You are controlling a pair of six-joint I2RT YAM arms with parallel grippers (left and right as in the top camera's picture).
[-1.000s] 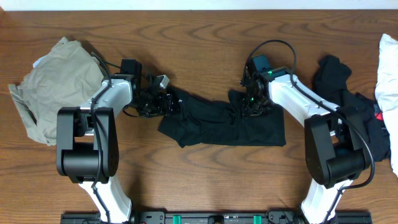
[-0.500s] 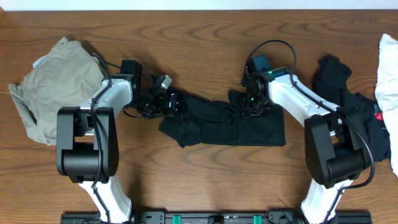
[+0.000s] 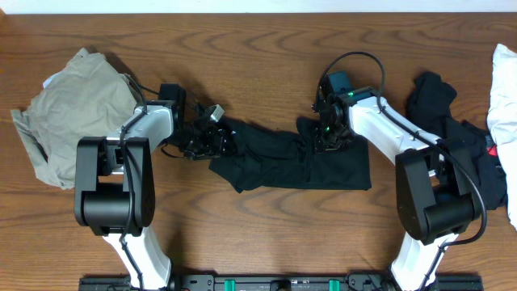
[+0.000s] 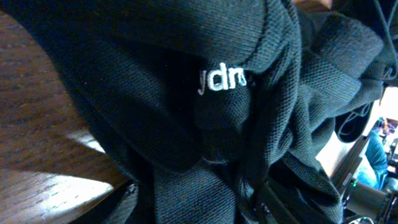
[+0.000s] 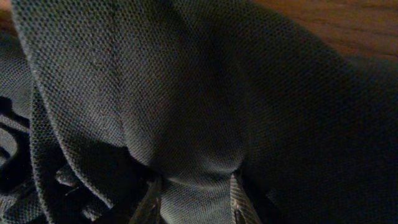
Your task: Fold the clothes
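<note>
Two grippers: both are down on one black garment (image 3: 299, 162), the left one at its left end, the right one just right of its middle.
Right gripper (image 5: 198, 196): part open on the black garment; a thick fold of the knit lies between its two fingertips (image 5: 239, 199) and bulges up above them.
Right grip spot: just right of the garment's middle, where the cloth is bunched into a hump.
Left gripper (image 3: 212, 133): pressed into the left end of the same garment; cloth fills its wrist view, and I cannot tell whether the jaws are clamped on it or only standing around it.
White logo (image 4: 222, 81): small white letters on a fold of the black knit, right in front of the left wrist camera.
Black garment, position: spread across the middle of the table (image 3: 258, 234), lying left to right between the two arms; its right half is flat and roughly rectangular, its left half narrows and wrinkles toward the left gripper.
Khaki-grey garment (image 3: 69, 109): a crumpled heap near the left edge of the table, beside the left arm, apart from the black garment.
Dark clothes pile (image 3: 440, 105): heaped near the right edge, behind the right arm.
White cloth (image 3: 505, 89): at the right edge itself, cut off by the frame, touching the dark clothes pile.
</note>
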